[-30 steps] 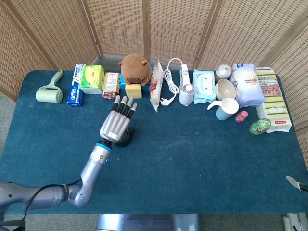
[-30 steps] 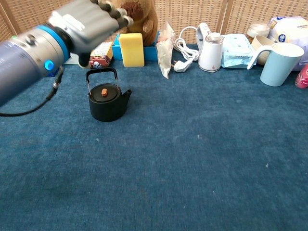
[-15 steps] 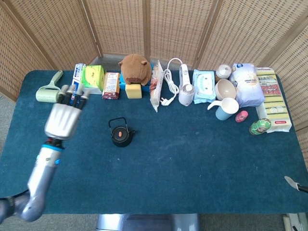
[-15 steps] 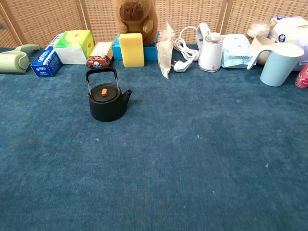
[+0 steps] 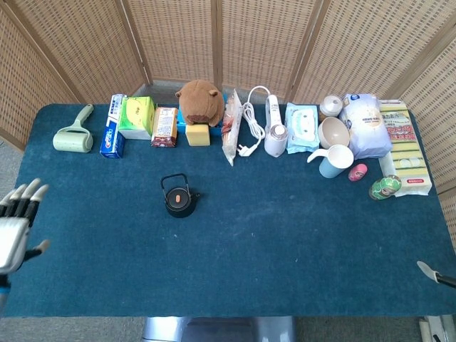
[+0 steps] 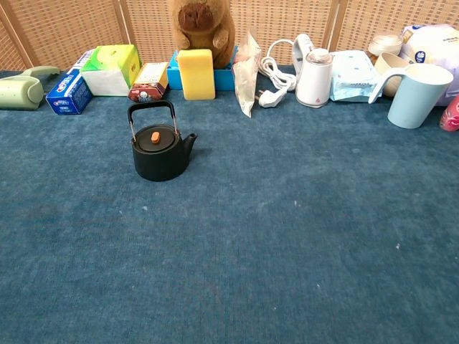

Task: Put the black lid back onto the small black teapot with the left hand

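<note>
My left hand [image 5: 16, 224] hangs at the table's left edge, metal fingers spread, grasping nothing. Of my right hand [image 5: 434, 273] only a sliver shows — I cannot tell its state. The squat, round black teapot [image 6: 159, 150] sits well apart on blue felt [image 6: 287, 251], black lid [image 6: 155, 137] seated, wire handle upright.

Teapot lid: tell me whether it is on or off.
On. The black lid, with its orange knob, sits on the small black teapot under the raised handle; the left hand is away, holding nothing.
</note>
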Controlling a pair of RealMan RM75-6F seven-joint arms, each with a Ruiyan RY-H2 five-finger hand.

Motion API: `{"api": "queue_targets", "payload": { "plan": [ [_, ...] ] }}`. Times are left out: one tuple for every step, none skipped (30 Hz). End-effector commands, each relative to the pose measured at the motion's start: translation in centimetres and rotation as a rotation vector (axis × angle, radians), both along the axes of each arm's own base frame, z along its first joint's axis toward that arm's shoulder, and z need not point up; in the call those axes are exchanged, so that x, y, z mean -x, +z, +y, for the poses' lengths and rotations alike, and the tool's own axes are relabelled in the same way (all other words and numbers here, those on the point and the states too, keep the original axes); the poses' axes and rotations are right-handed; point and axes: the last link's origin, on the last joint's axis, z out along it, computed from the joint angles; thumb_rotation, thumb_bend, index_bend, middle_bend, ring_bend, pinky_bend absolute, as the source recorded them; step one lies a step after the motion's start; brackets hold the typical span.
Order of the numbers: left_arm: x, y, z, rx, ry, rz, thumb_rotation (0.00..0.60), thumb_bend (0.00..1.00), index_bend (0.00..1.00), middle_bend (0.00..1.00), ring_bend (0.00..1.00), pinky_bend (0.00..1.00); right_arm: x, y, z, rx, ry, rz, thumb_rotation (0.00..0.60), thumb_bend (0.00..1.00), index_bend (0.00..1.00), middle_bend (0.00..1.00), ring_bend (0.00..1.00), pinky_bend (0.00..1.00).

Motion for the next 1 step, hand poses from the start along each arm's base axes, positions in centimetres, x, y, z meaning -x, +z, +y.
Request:
{"api": "queue_targets", "payload": {
  "plan": [
    [1.07, 0.10, -2.03, -0.007, 0.004, -0.013, 0.600, 0.05, 0.00, 0.00, 0.00, 0.08, 0.00, 0.21, 0.12, 0.009, 0.004, -0.001, 0.600, 0.07, 0.00, 0.00, 0.00, 0.00]
  ]
}}
